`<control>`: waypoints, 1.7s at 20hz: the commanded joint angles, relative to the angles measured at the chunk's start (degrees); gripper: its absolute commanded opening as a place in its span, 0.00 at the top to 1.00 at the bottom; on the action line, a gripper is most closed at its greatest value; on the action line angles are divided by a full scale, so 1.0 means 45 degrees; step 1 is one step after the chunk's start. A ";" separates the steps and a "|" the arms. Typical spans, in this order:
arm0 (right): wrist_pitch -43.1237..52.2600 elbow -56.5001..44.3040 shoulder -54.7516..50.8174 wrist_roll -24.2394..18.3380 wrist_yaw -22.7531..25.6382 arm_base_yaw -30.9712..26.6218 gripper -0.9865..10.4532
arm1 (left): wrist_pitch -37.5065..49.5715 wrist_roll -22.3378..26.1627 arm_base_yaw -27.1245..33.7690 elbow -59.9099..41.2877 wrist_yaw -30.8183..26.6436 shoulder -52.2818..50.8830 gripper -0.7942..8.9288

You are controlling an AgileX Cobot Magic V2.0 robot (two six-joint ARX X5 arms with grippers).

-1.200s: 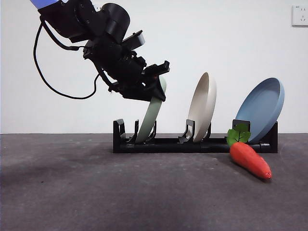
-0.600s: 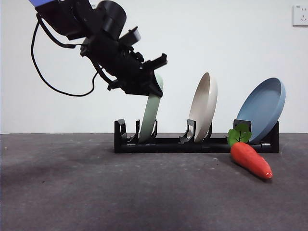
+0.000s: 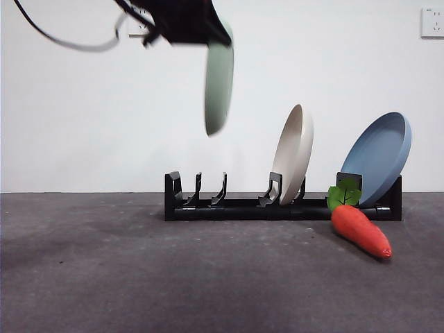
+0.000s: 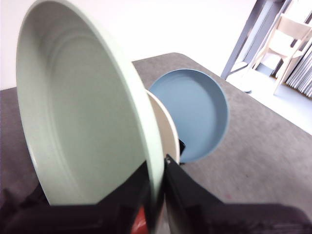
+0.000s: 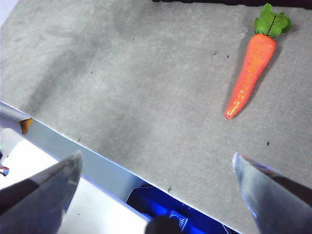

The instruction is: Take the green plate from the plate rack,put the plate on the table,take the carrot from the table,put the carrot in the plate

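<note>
Green plate (image 3: 218,83) clamped at its rim by left pincer (image 4: 156,195), hanging clear above plate rack (image 3: 277,207). Beige plate (image 3: 293,154) and blue plate (image 3: 378,156) slotted there. Carrot (image 3: 359,227) on counter (image 3: 139,277). Right pincer (image 5: 156,180) spread apart.

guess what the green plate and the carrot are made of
The green plate, held by the left gripper: probably matte plastic, with an even pale colour and no glaze shine. The carrot: likely smooth moulded plastic or rubber, with uniform orange and flat green leaves.
</note>
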 commanded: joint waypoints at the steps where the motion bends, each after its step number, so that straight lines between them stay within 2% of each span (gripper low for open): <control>1: 0.0063 0.0039 -0.0010 0.0078 0.0029 -0.0010 0.34 | -0.1773 0.1899 -0.0423 0.0005 -0.0257 -0.1603 0.93; 4: 0.0063 0.0039 0.0029 0.0087 0.0029 -0.0010 0.34 | -0.4745 0.4163 -0.1545 0.0005 -0.2443 -0.3351 0.93; 7: 0.0063 0.0039 0.0039 0.0087 0.0024 -0.0010 0.34 | -0.7538 0.6105 -0.3143 0.0000 -0.5076 -0.3959 0.93; 9: 0.0068 0.0039 0.0049 0.0087 0.0024 -0.0010 0.34 | -0.9296 0.6625 -0.4051 -0.0005 -0.6455 -0.3721 0.92; 10: 0.0112 0.0039 0.0053 0.0087 0.0024 -0.0010 0.34 | -0.9826 0.6781 -0.4415 -0.0019 -0.6727 -0.3497 0.92; 14: 0.0228 0.0039 0.0053 0.0087 0.0024 -0.0010 0.34 | -0.9913 0.6810 -0.5547 -0.0593 -0.8106 -0.2161 0.92; 21: 0.0228 0.0039 0.0053 0.0087 0.0024 -0.0010 0.34 | -0.7155 0.6878 -0.6436 -0.2191 -0.8791 0.0578 0.92; 26: 0.0228 0.0039 0.0053 0.0083 0.0024 -0.0010 0.34 | -0.6737 0.6916 -0.6577 -0.2191 -0.9054 0.2613 0.92; 30: 0.0228 0.0039 0.0073 0.0083 0.0024 -0.0010 0.34 | -0.6246 0.6800 -0.6577 -0.2191 -0.8981 0.3415 0.92; 32: 0.0233 0.0039 0.0083 0.0083 0.0024 -0.0010 0.34 | -0.6397 0.6640 -0.6562 -0.2191 -0.8393 0.3594 0.92; 34: 0.0233 0.0039 0.0160 0.0078 0.0029 -0.0010 0.34 | -0.6693 0.6096 -0.6547 -0.2191 -0.6897 0.3599 0.91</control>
